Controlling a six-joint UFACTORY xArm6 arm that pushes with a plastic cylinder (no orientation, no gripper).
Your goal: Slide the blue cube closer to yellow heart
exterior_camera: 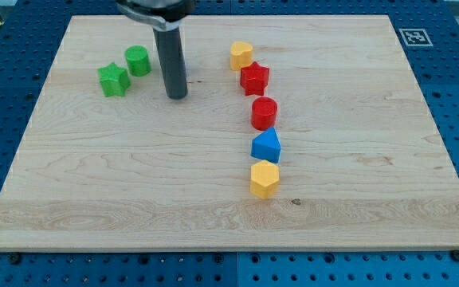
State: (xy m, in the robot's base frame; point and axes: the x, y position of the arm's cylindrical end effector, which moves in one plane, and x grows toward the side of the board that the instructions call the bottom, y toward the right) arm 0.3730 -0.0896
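Honestly, no fingers to open or close, just my tip (pixel 177 96) upper left, near the green star (pixel 113 80). The blue cube (pixel 266 146) sits upper left, mostly hidden behind my tip, and the yellow heart (pixel 241 55) top centre, with no red blocks between. I'd get left of the cube and push right.

My tip (pixel 177 96) stands upper left of the frame, right of the green star (pixel 113 80) and green cylinder (pixel 138 60). Right of centre, a column runs downward: yellow heart (pixel 241 55), red star (pixel 254 78), red cylinder (pixel 264 112), blue triangle (pixel 266 146), yellow hexagon (pixel 264 178).
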